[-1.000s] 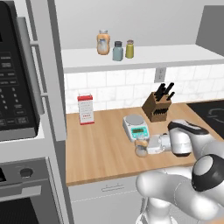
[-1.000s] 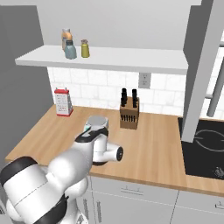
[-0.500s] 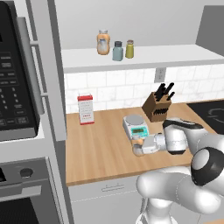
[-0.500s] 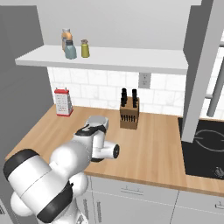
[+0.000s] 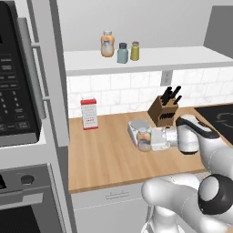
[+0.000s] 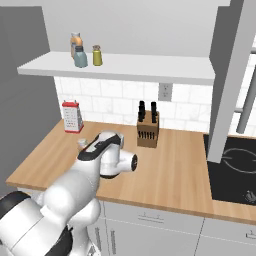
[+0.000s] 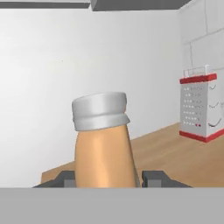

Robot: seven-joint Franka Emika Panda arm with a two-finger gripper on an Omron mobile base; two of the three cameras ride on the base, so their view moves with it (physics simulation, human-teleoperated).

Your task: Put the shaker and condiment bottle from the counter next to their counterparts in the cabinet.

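Note:
The condiment bottle, slim and orange-tan with a pale cap, stands between my fingertips in the hand view. My gripper is shut on it low over the counter, near the middle. Its cap peeks out beside my arm in the right base view. The olive-yellow shaker stands on the cabinet board right of the grey-teal shaker and the wider orange bottle. The same row shows as orange bottle, teal shaker and yellow shaker.
A small grey scale sits just behind the held bottle. A red-and-white grater stands at the backsplash to the left, a knife block to the right. A black cooktop lies far right, a microwave far left.
My fingers have closed on the condiment bottle; a second ago they stood open around it. The arm's elbow has shifted a little.

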